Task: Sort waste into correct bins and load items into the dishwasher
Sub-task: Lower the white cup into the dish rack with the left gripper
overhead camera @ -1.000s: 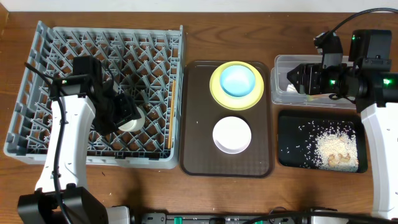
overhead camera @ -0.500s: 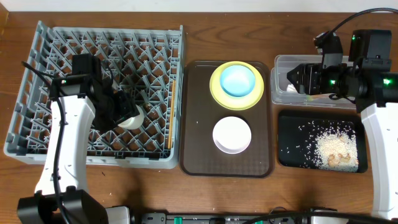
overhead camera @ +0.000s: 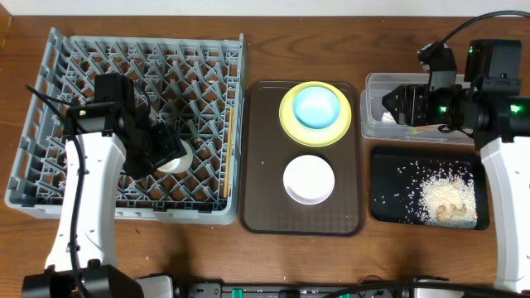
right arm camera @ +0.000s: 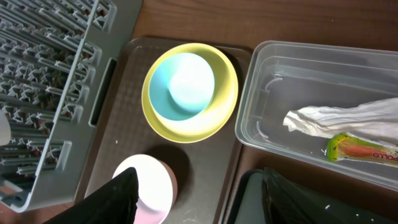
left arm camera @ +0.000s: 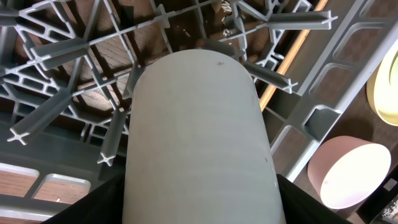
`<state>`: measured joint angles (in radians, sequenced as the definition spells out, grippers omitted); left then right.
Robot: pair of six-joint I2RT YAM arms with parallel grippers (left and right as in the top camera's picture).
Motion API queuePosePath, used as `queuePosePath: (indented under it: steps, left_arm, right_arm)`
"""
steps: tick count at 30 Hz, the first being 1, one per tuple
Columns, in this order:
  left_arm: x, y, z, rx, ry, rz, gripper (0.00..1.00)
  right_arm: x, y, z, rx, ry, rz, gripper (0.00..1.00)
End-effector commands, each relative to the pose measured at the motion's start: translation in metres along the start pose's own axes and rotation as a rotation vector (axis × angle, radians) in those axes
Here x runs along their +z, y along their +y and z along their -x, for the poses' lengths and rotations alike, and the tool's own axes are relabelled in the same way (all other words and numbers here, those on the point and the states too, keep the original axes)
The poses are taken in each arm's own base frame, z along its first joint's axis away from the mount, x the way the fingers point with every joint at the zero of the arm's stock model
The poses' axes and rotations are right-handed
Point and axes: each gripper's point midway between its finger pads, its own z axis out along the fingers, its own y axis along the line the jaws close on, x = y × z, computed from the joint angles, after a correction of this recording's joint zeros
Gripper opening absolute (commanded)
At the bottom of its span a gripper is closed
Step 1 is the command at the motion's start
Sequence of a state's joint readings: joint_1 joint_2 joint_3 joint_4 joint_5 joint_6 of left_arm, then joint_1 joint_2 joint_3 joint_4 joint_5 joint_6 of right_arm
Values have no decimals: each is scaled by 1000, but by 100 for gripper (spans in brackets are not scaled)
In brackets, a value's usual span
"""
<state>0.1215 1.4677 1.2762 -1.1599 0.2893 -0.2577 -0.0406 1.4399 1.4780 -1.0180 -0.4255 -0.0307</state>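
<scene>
My left gripper [overhead camera: 168, 151] is shut on a whitish cup [overhead camera: 177, 159] down among the pegs of the grey dish rack [overhead camera: 58, 91]. In the left wrist view the cup [left arm camera: 199, 124] fills the space between my fingers. The wooden chopsticks [overhead camera: 229, 149] lie along the rack's right side. My right gripper [overhead camera: 399, 103] is open and empty above the clear tub [overhead camera: 377, 83], which holds the white napkin [right arm camera: 336, 118] and the green-and-yellow wrapper [right arm camera: 360, 149]. The light blue bowl [overhead camera: 317, 106] sits in the yellow plate [overhead camera: 290, 124]. The white bowl [overhead camera: 309, 180] stands in front of them.
The plate and bowls rest on a dark brown serving tray [overhead camera: 265, 207] between the rack and the bins. The glossy black tray [overhead camera: 389, 178] at the front right holds scattered rice scraps [overhead camera: 439, 199]. Bare wooden table surrounds everything.
My left gripper with the cup has shifted very slightly within the rack. The right arm has not moved.
</scene>
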Motion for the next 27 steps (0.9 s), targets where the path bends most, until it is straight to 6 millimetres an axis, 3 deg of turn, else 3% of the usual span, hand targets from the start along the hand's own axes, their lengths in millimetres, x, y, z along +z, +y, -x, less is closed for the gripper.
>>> queuePosePath:
  steps: [1,27]
  left_arm:
    - [0,-6,-6,30,9,-12,44]
    - [3,4,-11,40,20,64,45]
  right_arm:
    - [0,-2,0,-7,4,-5,61]
    - [0,-2,0,-7,4,-5,61]
